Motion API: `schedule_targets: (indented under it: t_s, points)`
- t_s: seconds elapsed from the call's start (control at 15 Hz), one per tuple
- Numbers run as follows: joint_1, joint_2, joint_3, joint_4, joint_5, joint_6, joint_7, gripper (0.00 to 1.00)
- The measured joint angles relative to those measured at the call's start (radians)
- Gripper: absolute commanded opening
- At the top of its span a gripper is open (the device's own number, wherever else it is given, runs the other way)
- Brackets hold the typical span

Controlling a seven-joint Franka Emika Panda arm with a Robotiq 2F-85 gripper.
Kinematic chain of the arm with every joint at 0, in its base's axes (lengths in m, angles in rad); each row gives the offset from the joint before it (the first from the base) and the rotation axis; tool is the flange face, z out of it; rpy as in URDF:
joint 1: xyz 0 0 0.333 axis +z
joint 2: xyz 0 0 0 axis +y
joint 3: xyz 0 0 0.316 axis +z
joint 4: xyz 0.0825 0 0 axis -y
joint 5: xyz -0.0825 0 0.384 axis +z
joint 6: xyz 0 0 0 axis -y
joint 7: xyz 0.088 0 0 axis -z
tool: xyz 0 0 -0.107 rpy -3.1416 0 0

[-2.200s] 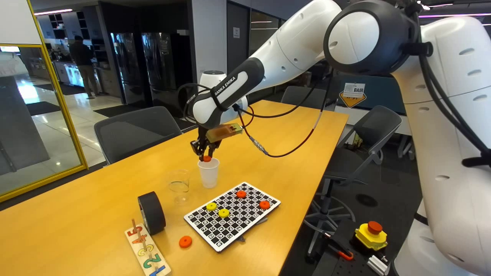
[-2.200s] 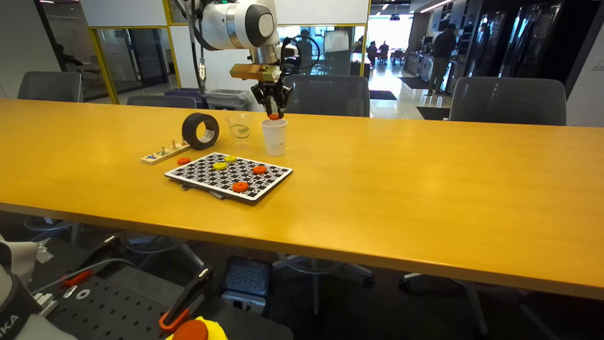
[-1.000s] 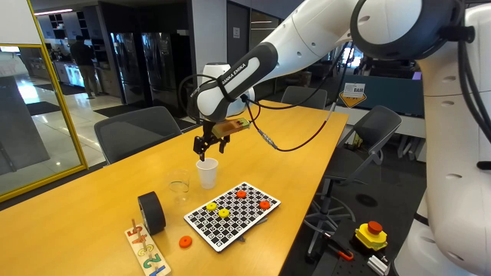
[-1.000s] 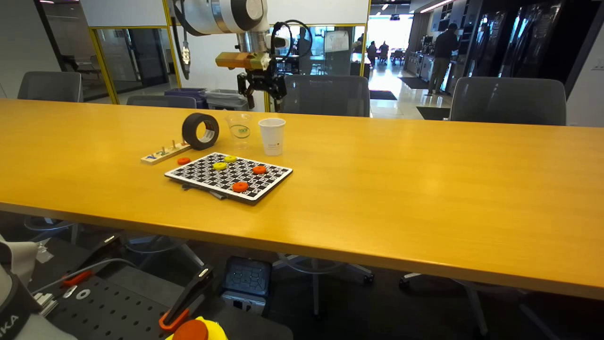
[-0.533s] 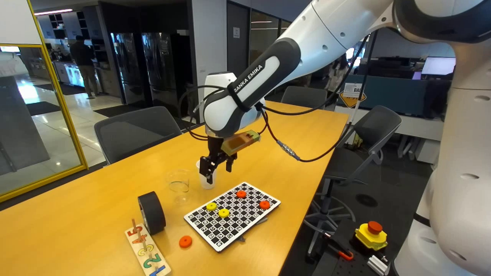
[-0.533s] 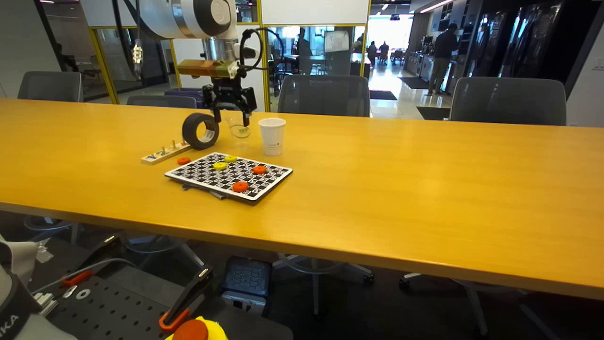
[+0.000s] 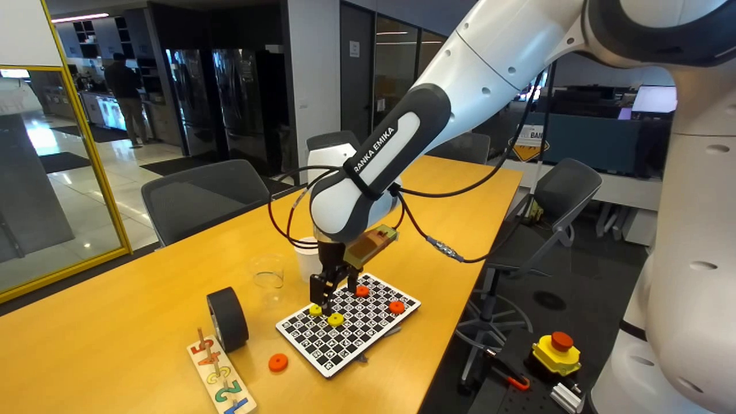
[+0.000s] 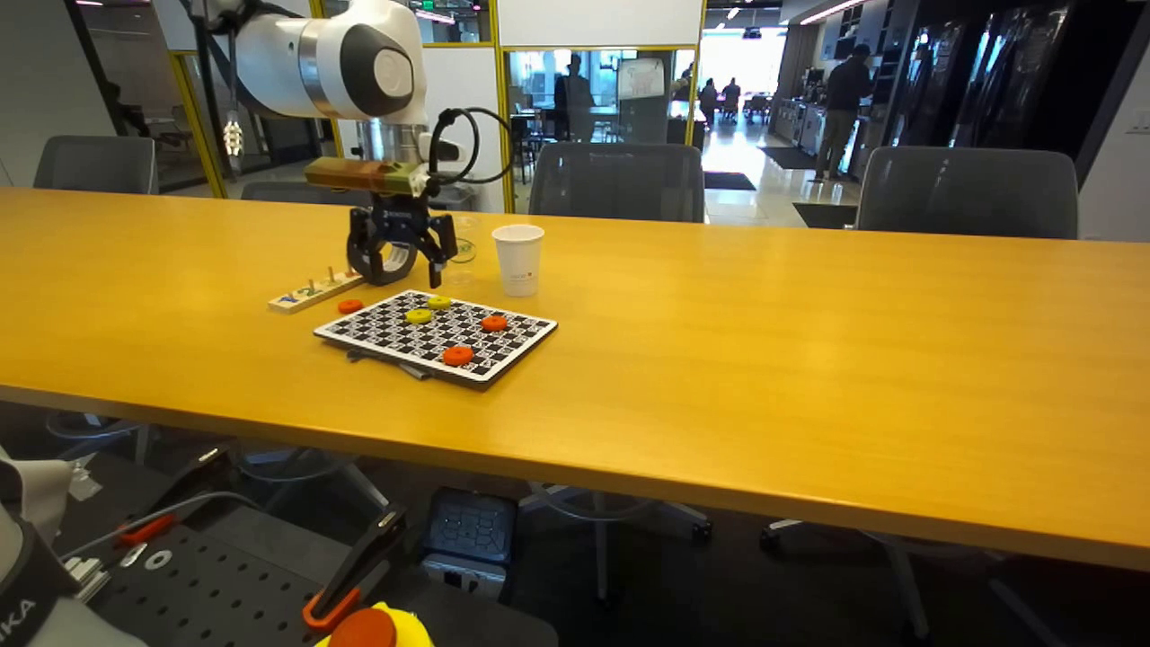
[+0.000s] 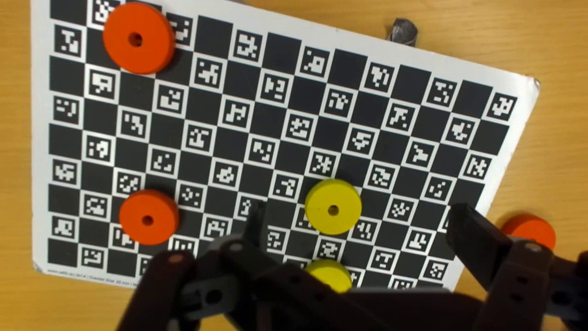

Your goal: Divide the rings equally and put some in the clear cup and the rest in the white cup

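My gripper (image 9: pixel 359 214) is open above the board, its fingers (image 9: pixel 468 230) far apart. One yellow ring (image 9: pixel 321 202) appears in the gap, lying flat on the board and not held; its distance below the fingertips I cannot tell. Another yellow ring (image 9: pixel 328 276) is partly hidden by the gripper in the wrist view. Two orange rings (image 9: pixel 147 53) also lie on the board, and one orange ring (image 7: pixel 278 363) is on the table. The white cup (image 8: pixel 518 261) stands upright, its inside unseen. Beside it is the clear cup (image 7: pixel 269 280), part-covered by my gripper in an exterior view.
The rings rest on a checkered board (image 7: pixel 322 345). A thick black roll (image 7: pixel 230 319) stands on edge near the clear cup. Next to it lies a wooden number board (image 7: pixel 221 374) with upright pegs. A dark piece (image 9: pixel 403 32) sticks out from under the checkered board.
An orange ring was held at the white cup's mouth; the gripper let go and that ring is out of sight. The arm then moved away from the cup and down over the board.
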State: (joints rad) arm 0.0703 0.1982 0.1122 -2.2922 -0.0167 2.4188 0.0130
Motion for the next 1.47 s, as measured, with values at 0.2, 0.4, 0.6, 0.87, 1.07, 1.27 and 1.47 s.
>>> schedule_targets:
  t_s: [0.2, 0.4, 0.6, 0.87, 1.07, 1.27, 1.47]
  points:
    - [0.0, 0.009, 0.0, -0.036, 0.0, 0.069, -0.001, 1.0]
    - [0.004, 0.019, 0.0, -0.067, 0.0, 0.135, -0.001, 1.0]
    - [0.01, 0.034, 0.0, -0.077, 0.0, 0.165, -0.001, 1.0]
    - [0.023, 0.058, 0.0, -0.077, -0.005, 0.182, 0.001, 1.0]
    - [0.03, 0.074, 0.0, -0.072, -0.005, 0.19, 0.001, 1.0]
    - [0.031, 0.09, -0.002, -0.066, -0.005, 0.199, 0.001, 1.0]
    - [0.031, 0.101, -0.01, -0.055, -0.005, 0.201, 0.001, 1.0]
